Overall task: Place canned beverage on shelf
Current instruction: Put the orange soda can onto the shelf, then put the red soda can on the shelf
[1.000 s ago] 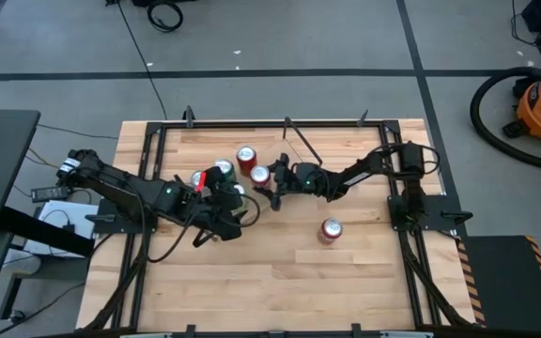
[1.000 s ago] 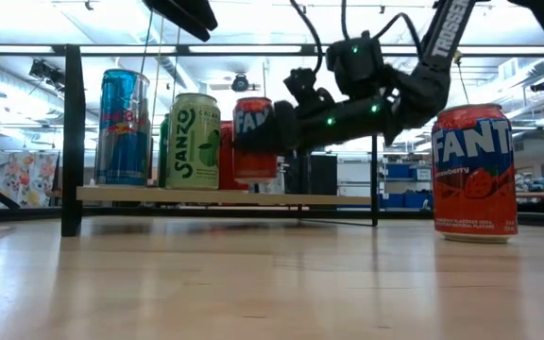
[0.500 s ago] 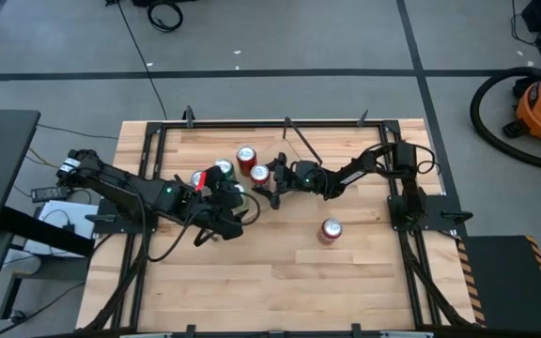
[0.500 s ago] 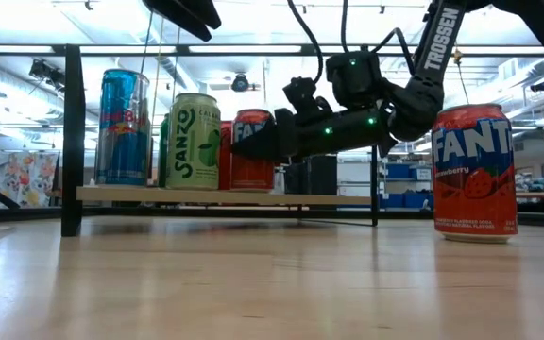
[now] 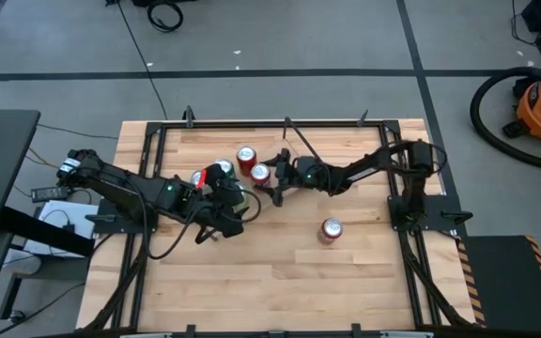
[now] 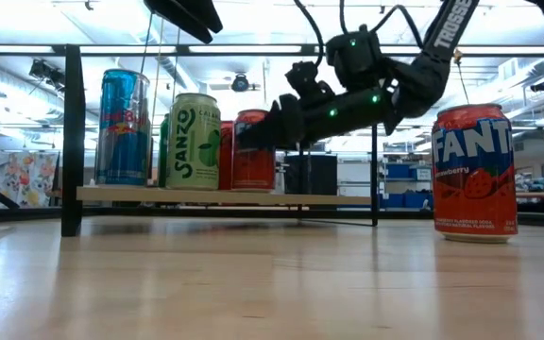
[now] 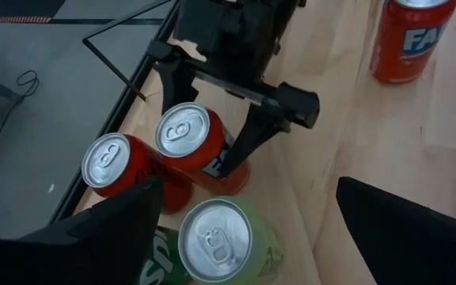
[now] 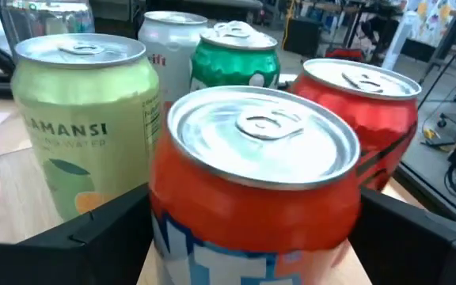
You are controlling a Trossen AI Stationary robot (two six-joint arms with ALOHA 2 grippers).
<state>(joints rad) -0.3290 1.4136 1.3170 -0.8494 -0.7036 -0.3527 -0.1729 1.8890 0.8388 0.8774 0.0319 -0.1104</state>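
Note:
The shelf (image 6: 215,196) is a light wood plank on black rod brackets. On it stand a blue can (image 6: 123,127), a green can (image 6: 193,140), a red can behind them (image 7: 109,161) and a red Fanta can (image 6: 253,151). My right gripper (image 8: 252,237) reaches in level from the table's right and is open. Its fingers (image 7: 240,150) stand on either side of the Fanta can's upper part (image 8: 260,150). My left gripper (image 7: 248,190) hangs open above the shelf's near side. Another Fanta can (image 5: 331,228) stands on the table.
A white can and a dark green can (image 8: 234,59) also stand on the shelf behind the others. The black table frame (image 5: 397,202) runs around the wooden top. Bare wood (image 5: 261,282) lies toward the near edge.
My right gripper has set the red Fanta can down on the shelf, opened and let go of it. It has then risen a little. The can stands upright beside the green can. My left gripper has kept still.

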